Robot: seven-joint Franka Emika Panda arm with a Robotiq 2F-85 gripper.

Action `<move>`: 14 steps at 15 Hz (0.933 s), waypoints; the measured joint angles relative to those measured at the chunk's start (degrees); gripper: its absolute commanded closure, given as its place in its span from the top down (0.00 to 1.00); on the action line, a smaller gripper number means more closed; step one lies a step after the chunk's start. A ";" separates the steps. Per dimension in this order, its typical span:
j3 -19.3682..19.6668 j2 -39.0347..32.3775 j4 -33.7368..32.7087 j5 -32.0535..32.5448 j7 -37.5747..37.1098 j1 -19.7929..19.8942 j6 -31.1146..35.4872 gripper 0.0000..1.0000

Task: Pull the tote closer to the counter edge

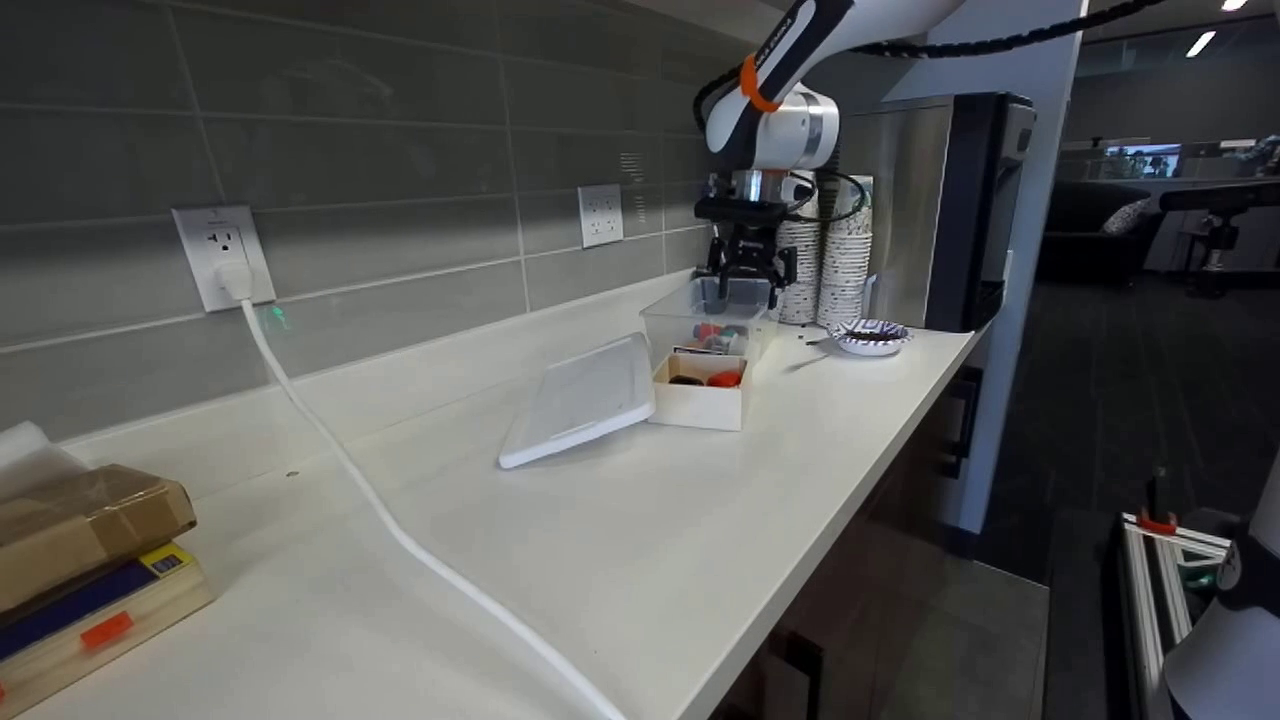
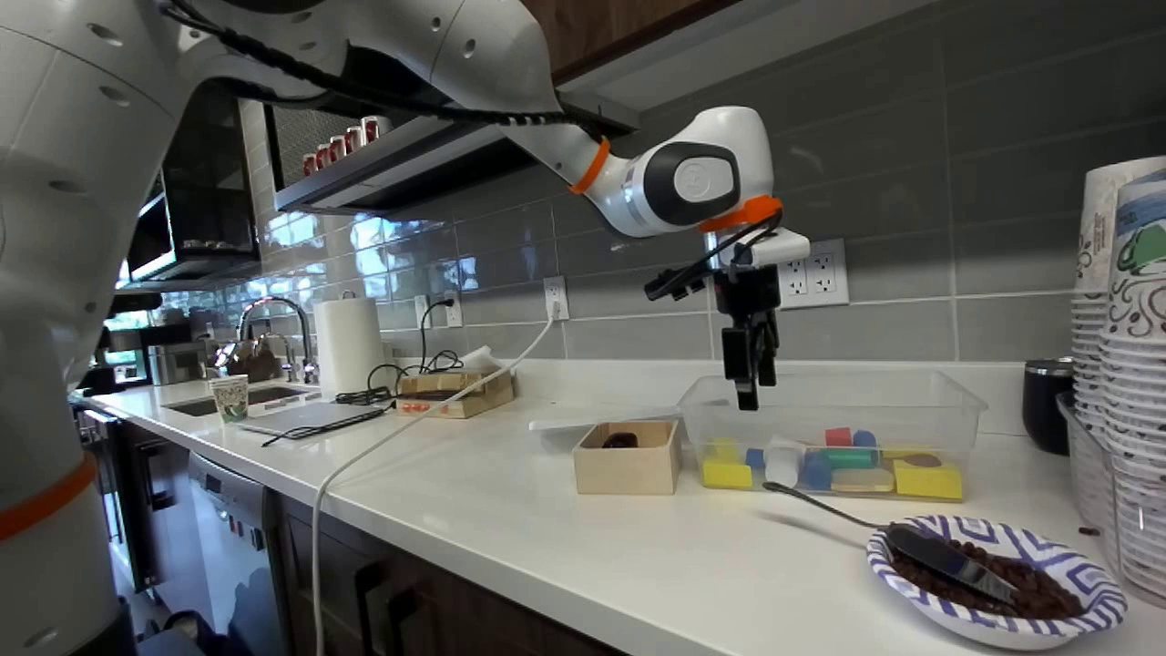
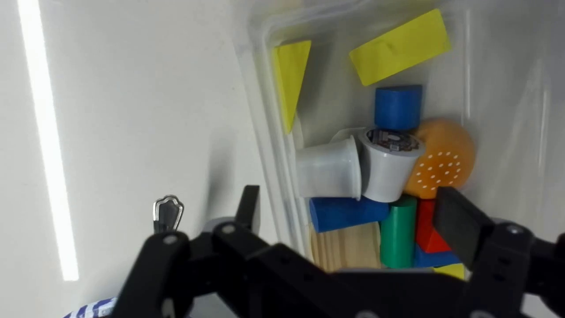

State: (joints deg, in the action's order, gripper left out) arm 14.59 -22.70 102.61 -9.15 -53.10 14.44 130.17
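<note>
The tote is a clear plastic bin standing on the white counter (image 1: 640, 560) near the grey tiled wall. It shows in both exterior views (image 1: 668, 328) (image 2: 911, 417) and the wrist view (image 3: 257, 95). Coloured blocks, white pods and an orange item lie inside. My gripper (image 1: 748, 288) (image 2: 756, 390) (image 3: 352, 210) is open and points down at the tote. In the wrist view one finger is over the counter outside the tote's long wall and the other is over its inside. The wall runs between the fingers, and I cannot tell whether either touches it.
A small wooden box (image 1: 700, 405) (image 2: 627, 476) and a leaning white lid (image 1: 585, 395) stand beside the tote. A patterned bowl (image 2: 988, 629) with a spoon is in front. Cup stacks (image 1: 845, 270) and a steel appliance (image 1: 895, 200) stand beyond. A white cable (image 1: 430, 555) crosses the counter.
</note>
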 measured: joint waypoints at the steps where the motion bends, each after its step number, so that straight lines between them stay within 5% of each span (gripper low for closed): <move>1: 0.00 -0.95 -0.68 0.00 -0.21 -0.02 0.00 1.00; 14: 0.38 -6.57 -4.20 0.00 -5.30 -0.27 -7.65 1.00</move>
State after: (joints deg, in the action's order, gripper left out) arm 14.98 -29.28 98.40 -9.15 -58.40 14.16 122.52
